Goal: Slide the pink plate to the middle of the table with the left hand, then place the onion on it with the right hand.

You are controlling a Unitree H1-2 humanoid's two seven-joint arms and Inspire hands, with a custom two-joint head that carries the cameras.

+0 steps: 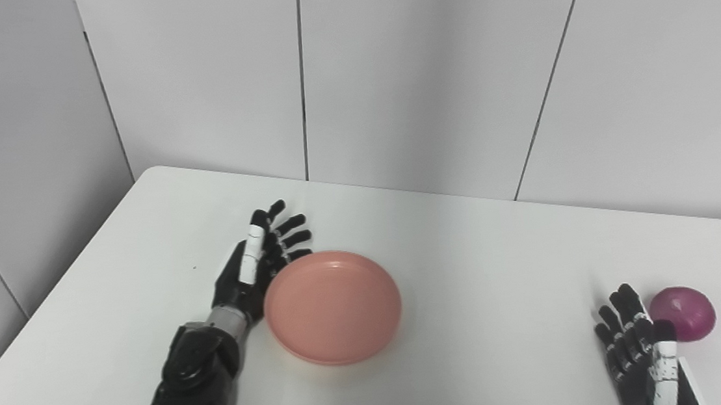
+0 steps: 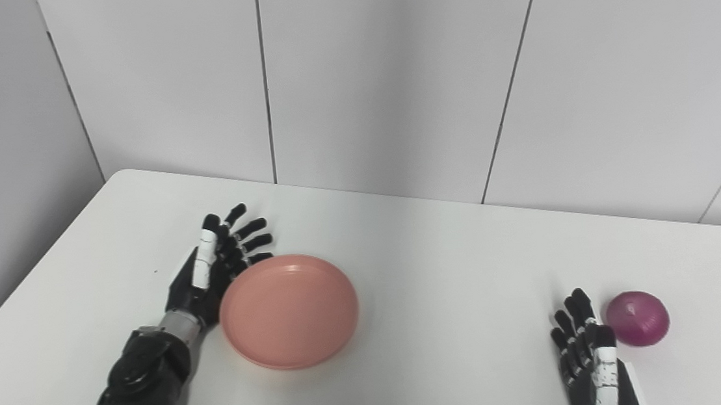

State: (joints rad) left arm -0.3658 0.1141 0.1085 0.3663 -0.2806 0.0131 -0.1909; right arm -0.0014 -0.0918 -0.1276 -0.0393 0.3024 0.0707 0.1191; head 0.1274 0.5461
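Resting nearest, right hand (image 1: 637, 348): fingers spread and apart, holding nothing, just beside the onion.
Onion (image 1: 682, 313): purple, on the table (image 1: 483, 263) near its right edge, well apart from the plate.
Pink plate (image 1: 333, 306): left of table centre, nothing in it.
Left hand (image 1: 255, 267): open, fingers splayed, set against the plate's left rim, gripping nothing.

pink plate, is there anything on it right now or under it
Nothing lies on the pink plate; its inside is bare. The onion sits apart on the table, beside the right hand. What is under the plate cannot be seen.
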